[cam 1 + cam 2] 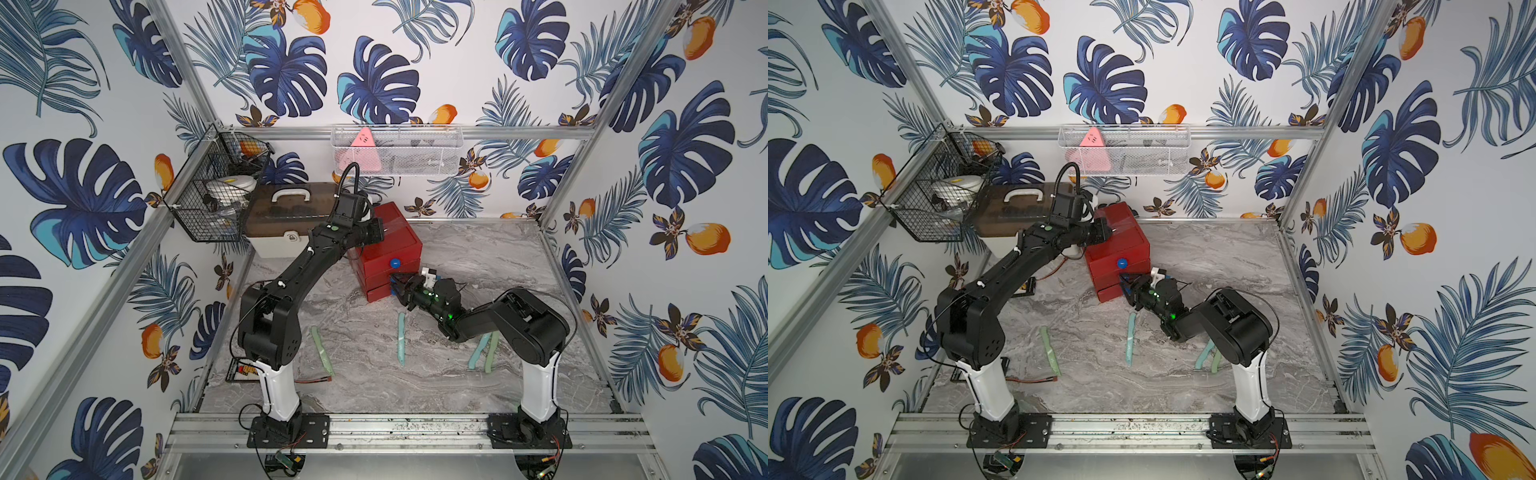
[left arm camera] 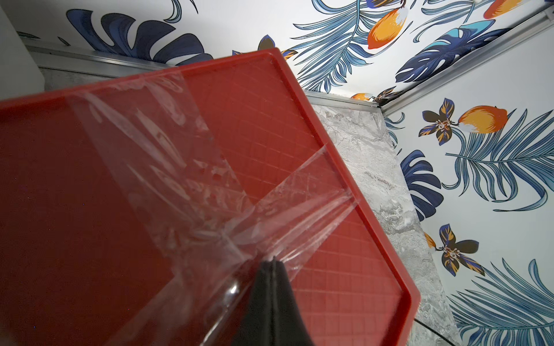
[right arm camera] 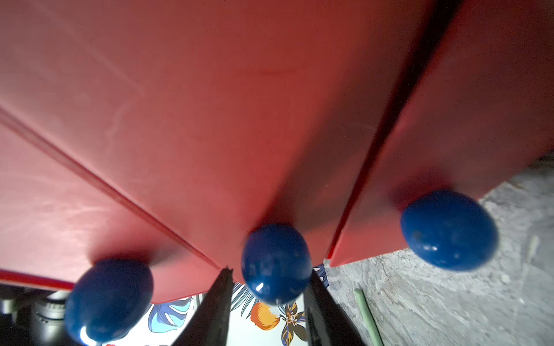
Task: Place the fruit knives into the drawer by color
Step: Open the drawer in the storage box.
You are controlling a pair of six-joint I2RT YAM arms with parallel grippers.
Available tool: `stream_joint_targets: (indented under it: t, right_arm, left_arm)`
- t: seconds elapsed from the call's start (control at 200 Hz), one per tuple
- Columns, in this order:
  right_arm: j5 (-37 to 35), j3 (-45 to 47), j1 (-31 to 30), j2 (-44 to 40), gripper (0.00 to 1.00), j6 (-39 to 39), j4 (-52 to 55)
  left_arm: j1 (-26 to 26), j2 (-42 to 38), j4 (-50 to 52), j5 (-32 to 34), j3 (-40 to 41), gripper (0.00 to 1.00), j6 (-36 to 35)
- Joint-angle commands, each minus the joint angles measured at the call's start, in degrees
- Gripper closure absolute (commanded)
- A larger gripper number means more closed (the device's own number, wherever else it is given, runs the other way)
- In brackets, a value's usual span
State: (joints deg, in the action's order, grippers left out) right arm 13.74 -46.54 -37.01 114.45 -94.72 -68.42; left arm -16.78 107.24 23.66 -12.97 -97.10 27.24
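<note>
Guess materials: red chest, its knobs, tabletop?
Chest: glossy red, likely moulded plastic; sheen, grid-embossed top, clear tape over it. Knobs: glossy blue, sharp highlights; plastic, perhaps painted. Tabletop: grey marble veining, fairly matte; stone or printed laminate, can't tell.

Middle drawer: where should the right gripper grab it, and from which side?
By its round blue knob, coming straight at the chest's front. The drawer face is flat and glossy; only the knob sticks out. The right gripper is lined up, a finger on each side of it.
</note>
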Motion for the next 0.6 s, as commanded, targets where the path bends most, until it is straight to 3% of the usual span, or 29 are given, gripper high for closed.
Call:
stream_joint_targets:
  t: [0.0, 0.135, 0.325, 0.445, 0.545, 0.595]
  right_arm:
    - [-0.21, -0.78, 0.61, -0.01, 0.56, 0.40, -3.26]
    - [-0.25, -0.48, 1.40, -0.11, 0.47, 0.67, -2.60]
    - [0.49, -1.40, 2.26, 0.51, 0.46, 1.03, -1.56]
    - [0.82, -1.95, 2.39, 1.33, 0.53, 0.94, -1.60]
    - [1.12, -1.94, 2.42, 1.39, 0.71, 1.02, -1.80]
    - [1.11, -1.54, 2.40, 1.13, 0.75, 1.03, -1.55]
  left_arm:
    - [0.01, 1.04, 16.67, 1.19, 0.94, 1.00, -0.61]
    - [0.02, 0.95, 16.71, 1.19, 1.01, 1.00, -0.79]
    - [0.05, 0.69, 16.79, 1.19, 1.57, 1.00, -0.88]
    - [0.04, 0.34, 16.64, 1.28, 2.33, 1.00, -0.97]
    - [0.04, 0.14, 16.51, 1.28, 2.87, 1.00, -0.97]
    - [0.01, -0.01, 16.37, 1.28, 3.14, 1.00, -0.92]
